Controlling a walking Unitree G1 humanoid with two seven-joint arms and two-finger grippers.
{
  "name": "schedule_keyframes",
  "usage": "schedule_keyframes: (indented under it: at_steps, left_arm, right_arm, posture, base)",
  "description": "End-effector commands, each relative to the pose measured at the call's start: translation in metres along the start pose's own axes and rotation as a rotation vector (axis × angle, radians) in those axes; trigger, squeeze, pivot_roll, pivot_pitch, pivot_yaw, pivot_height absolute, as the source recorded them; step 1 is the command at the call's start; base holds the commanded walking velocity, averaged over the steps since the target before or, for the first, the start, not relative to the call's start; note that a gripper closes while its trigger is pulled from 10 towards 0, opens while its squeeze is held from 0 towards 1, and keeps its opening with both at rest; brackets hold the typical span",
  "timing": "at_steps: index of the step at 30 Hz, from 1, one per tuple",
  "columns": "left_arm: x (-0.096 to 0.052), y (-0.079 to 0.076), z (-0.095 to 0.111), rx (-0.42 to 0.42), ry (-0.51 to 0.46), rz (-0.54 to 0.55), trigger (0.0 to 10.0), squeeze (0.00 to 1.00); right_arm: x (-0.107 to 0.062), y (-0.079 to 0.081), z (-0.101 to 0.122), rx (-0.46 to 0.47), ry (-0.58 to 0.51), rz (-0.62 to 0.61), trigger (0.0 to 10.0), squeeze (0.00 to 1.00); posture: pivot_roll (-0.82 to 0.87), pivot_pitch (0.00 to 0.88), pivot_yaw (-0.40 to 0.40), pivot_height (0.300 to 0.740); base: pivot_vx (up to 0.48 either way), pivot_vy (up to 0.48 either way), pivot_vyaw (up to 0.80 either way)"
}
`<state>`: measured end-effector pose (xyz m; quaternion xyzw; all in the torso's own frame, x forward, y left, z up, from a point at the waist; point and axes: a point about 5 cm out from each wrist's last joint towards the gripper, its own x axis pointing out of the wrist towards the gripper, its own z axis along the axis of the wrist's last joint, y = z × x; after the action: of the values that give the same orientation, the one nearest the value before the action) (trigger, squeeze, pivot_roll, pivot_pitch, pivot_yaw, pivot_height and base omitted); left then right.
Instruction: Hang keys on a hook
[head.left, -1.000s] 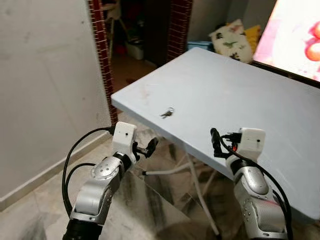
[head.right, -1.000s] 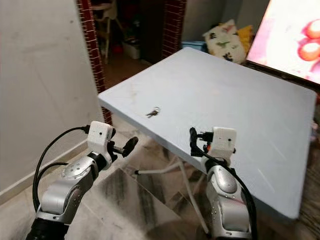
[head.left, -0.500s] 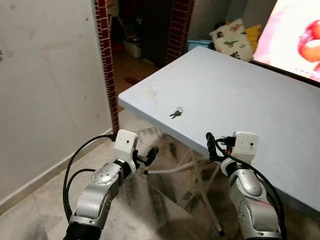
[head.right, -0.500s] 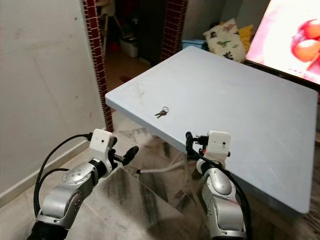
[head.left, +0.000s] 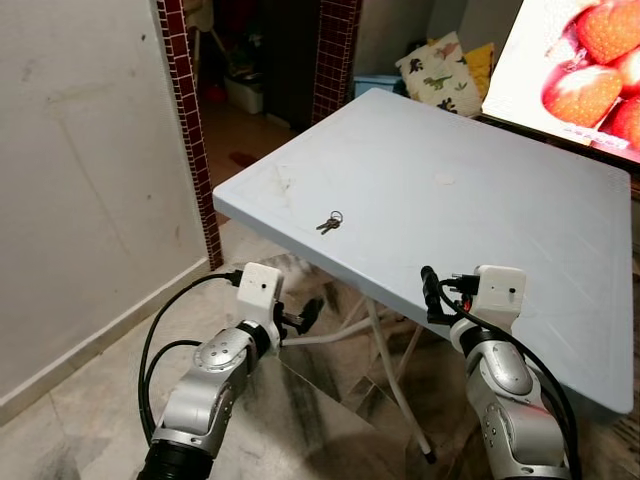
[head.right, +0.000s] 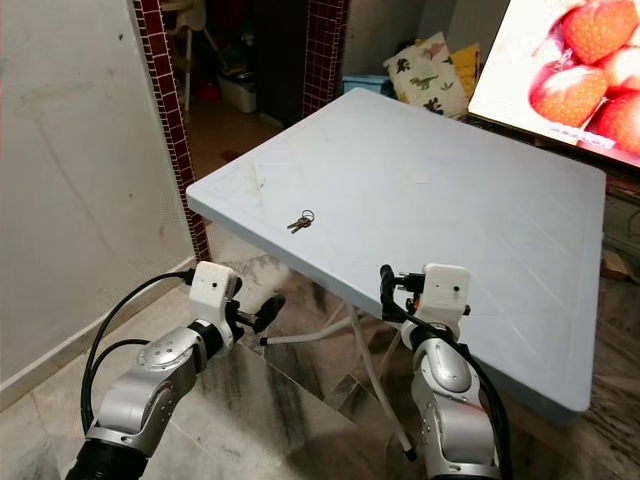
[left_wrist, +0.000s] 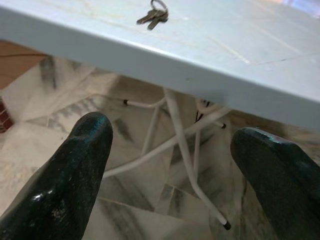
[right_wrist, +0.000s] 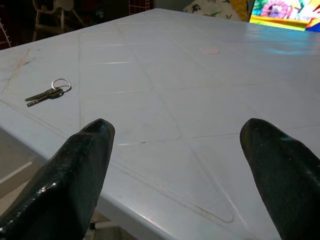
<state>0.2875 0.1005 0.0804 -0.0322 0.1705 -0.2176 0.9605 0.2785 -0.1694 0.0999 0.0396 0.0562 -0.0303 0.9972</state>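
A small bunch of keys (head.left: 329, 221) on a ring lies flat near the front left corner of the pale blue folding table (head.left: 480, 190). My left gripper (head.left: 311, 307) is open, held slightly higher than the tabletop and in front of its near edge; in the left wrist view the keys (left_wrist: 153, 15) lie on the top, beyond the fingertips. My right gripper (head.left: 430, 287) is open at the table's near edge, a little above the top. In the right wrist view the keys (right_wrist: 48, 92) lie off to one side, well ahead of the left finger (right_wrist: 75, 170).
White table legs (head.left: 392, 372) cross under the top above a marbled floor. A white wall (head.left: 80, 160) and a red tiled pillar (head.left: 178, 110) stand to the left, with a dark doorway behind. A patterned cushion (head.left: 440, 65) and a bright strawberry screen (head.left: 570, 70) are beyond the table.
The whole picture has shifted, so the camera has moved. The keys lie in the same spot on the table. Both arms keep much the same pose.
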Motion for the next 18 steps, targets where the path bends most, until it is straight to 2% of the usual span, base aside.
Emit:
schedule_keyframes:
  at_steps: [1, 4, 11, 14, 18]
  left_arm:
    - [-0.002, 0.004, -0.001, 0.019, -0.005, 0.007, 10.0, 0.0]
    - [-0.003, 0.007, -0.004, 0.033, 0.0, 0.007, 10.0, 0.0]
    - [0.005, 0.004, 0.005, 0.021, -0.041, 0.013, 10.0, 0.0]
    - [0.008, 0.0, 0.017, -0.004, -0.092, 0.014, 10.0, 0.0]
    - [0.009, -0.002, 0.022, 0.001, -0.123, 0.001, 10.0, 0.0]
  right_arm:
    - [-0.001, -0.004, -0.005, 0.008, 0.015, -0.027, 10.0, 0.0]
    - [-0.001, -0.002, -0.009, 0.019, 0.019, -0.033, 10.0, 0.0]
    - [0.005, 0.007, -0.005, 0.023, 0.0, 0.006, 10.0, 0.0]
    - [0.011, 0.014, 0.005, -0.012, -0.036, 0.046, 10.0, 0.0]
    - [0.017, 0.019, 0.012, -0.036, -0.065, 0.07, 10.0, 0.0]
  posture:
    - [0.15, 0.0, -0.072, 0.74]
    - [0.15, 0.0, -0.059, 0.74]
    - [0.15, 0.0, -0.059, 0.74]
    - [0.15, 0.0, -0.058, 0.74]
    - [0.15, 0.0, -0.058, 0.74]
  base:
    - [0.0, 0.0, 0.0]
    - [0.0, 0.0, 0.0]
    - [0.0, 0.0, -0.7]
    - [0.0, 0.0, 0.0]
    - [0.0, 0.0, 0.0]
